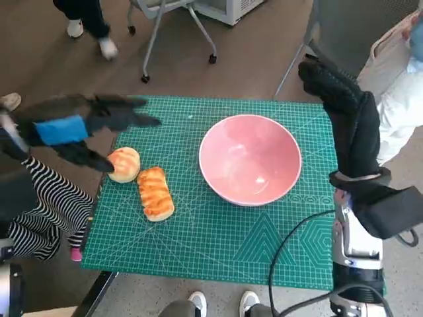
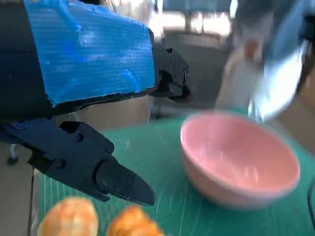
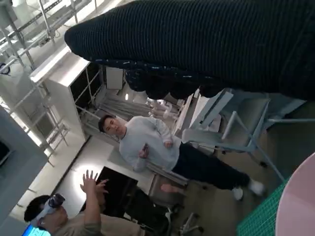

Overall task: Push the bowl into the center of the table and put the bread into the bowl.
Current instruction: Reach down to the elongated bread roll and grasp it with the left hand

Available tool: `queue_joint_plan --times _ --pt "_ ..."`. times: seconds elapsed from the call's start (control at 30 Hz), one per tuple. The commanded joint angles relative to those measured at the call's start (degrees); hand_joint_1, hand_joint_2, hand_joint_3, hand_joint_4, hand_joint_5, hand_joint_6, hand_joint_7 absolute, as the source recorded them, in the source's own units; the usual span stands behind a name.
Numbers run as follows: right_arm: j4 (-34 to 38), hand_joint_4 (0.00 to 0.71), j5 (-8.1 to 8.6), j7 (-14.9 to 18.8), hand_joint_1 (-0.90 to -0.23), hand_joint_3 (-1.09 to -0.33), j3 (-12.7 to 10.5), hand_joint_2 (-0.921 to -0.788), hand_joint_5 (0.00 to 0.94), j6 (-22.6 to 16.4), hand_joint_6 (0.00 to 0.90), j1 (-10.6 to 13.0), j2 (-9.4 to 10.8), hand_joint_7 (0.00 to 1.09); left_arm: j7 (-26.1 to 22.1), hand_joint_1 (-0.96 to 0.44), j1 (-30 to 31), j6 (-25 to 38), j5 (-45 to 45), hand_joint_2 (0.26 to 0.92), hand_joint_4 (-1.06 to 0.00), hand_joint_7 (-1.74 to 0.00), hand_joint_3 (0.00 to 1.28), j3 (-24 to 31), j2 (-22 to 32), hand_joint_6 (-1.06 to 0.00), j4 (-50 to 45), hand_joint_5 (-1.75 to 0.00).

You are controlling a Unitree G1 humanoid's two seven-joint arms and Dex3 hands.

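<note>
Left hand point(image 1: 79, 125) is motion-blurred at upper left of the head view, so its outline is hard to read. It reaches in from the left edge, blue tape on its back, fingers point(image 1: 125, 112) spread apart and holding nothing, hovering above the desk's left side. One dark finger ends just beside the round bun point(image 1: 124, 164); it's well above the bun, not touching it. In the left wrist view the taped back fills the upper left and a black finger point(image 2: 113, 182) points over the two breads, both cut off by the bottom edge and blurry.

Right hand point(image 1: 347, 109), in knitted glove, stands upright at the right side of the head view, above the desk's right edge, near the bowl point(image 1: 250, 159) but apart from it. Whether its fingers are open or closed can't be told. Right wrist view shows the glove point(image 3: 206, 44) as a dark ribbed band at top, w/ only a sliver of pink rim at lower right.

Bowl: smooth, glossy pink, round, empty, sitting right of center on the green gridded mat point(image 1: 218, 244). Long loaf point(image 1: 155, 193), golden w/ ridged crust, lies at the mat's left, touching the bun.
</note>
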Motion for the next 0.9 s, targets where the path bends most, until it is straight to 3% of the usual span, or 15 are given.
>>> queue_joint_plan --times 0.03,0.33,0.6,0.9 --pt "0.8 0.222 0.37 -0.5 -0.783 -0.672 0.0 -0.921 0.004 0.7 0.098 1.1 0.5 0.57 -1.1 -0.08 0.5 1.2 1.6 0.765 -0.27 -0.07 0.01 -2.0 1.2 -0.42 -0.9 0.00" --pt "0.9 0.228 0.91 -0.2 -0.791 -0.672 -0.3 -0.921 0.007 0.9 0.096 1.1 0.4 0.57 0.4 -0.08 1.5 1.7 7.7 0.774 -0.26 -0.04 0.01 -6.0 0.9 -0.41 -2.1 0.00" --pt "0.5 0.231 1.43 0.1 -0.799 -0.669 -0.6 -0.921 0.007 0.7 0.099 1.6 0.2 0.57 7.3 -0.08 3.6 -3.2 15.7 0.755 -0.27 -0.02 0.00 -9.4 -0.8 -0.42 -1.4 0.00" --pt "-0.4 0.230 2.08 0.1 -0.790 -0.667 -0.8 -0.921 0.005 0.8 0.102 2.5 0.0 0.57 14.7 -0.09 2.5 -9.2 23.9 0.725 -0.30 -0.02 0.00 -14.7 -3.1 -0.44 5.7 -0.01"
